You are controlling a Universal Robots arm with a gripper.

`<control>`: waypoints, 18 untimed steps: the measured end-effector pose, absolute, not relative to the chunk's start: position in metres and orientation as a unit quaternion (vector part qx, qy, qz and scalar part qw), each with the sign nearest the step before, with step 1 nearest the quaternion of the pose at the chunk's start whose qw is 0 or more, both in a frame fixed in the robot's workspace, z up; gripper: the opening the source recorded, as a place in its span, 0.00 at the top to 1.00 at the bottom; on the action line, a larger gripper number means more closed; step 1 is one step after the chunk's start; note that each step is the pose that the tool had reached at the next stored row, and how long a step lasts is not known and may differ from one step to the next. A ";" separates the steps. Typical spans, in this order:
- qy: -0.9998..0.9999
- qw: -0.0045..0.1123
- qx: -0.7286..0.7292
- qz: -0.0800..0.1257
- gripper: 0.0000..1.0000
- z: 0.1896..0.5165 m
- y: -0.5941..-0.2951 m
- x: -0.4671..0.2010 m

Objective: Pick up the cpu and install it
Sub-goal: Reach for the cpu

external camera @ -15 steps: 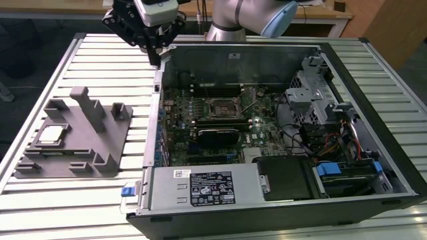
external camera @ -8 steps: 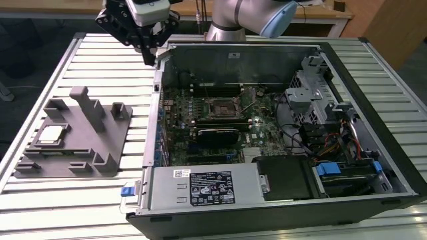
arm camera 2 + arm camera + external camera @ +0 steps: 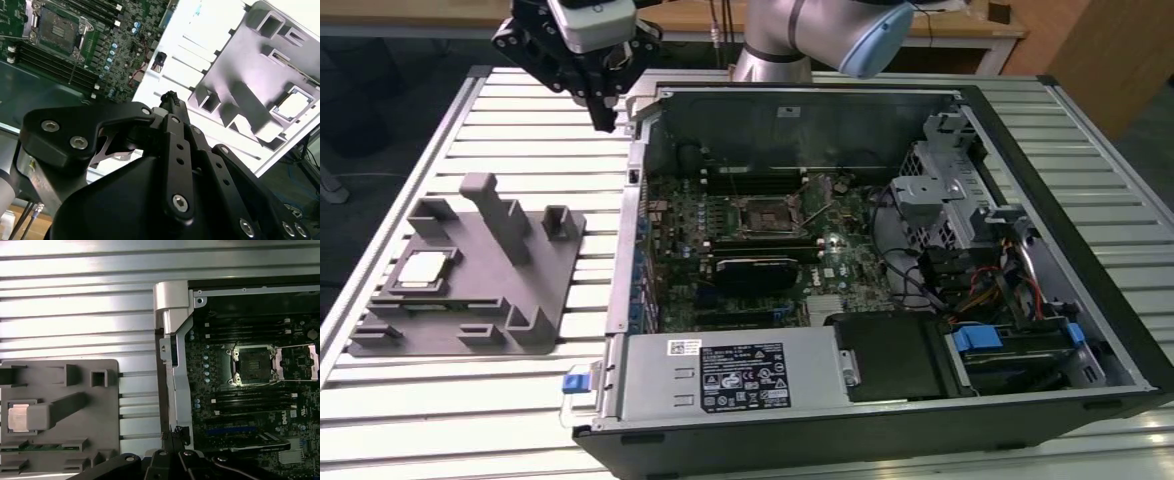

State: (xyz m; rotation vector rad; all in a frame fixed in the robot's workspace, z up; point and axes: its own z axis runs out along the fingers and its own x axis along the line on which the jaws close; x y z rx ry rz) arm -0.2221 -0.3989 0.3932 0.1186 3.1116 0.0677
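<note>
Silver-grey arm [image 3: 774, 40] w/ pale-blue joint cap [image 3: 878, 45]; black end effector [image 3: 603, 120], silver screws [image 3: 180, 201].

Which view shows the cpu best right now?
The exterior view: the cpu lies whole in the grey fixture. In the first wrist view a post overlaps it; the second wrist view sees it obliquely.

The table [image 3: 520, 120], made of pale metal slats, carries a grey plastic fixture [image 3: 540, 280] with upright posts toward the exterior view's left and, just beside it, a large open black computer case [image 3: 854, 445].
</note>
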 end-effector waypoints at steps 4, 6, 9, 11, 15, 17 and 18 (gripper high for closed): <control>0.999 0.014 0.038 0.022 0.89 0.393 -0.399 -0.228; 0.999 0.013 0.038 0.022 0.89 0.393 -0.399 -0.230; 0.999 0.013 0.038 0.022 0.89 0.393 -0.399 -0.234; 0.999 0.014 0.038 0.022 0.89 0.393 -0.399 -0.237; 0.999 0.014 0.038 0.022 0.89 0.393 -0.399 -0.243; 0.999 0.014 0.038 0.022 0.89 0.393 -0.399 -0.247; 0.999 0.014 0.039 0.022 0.89 0.393 -0.399 -0.248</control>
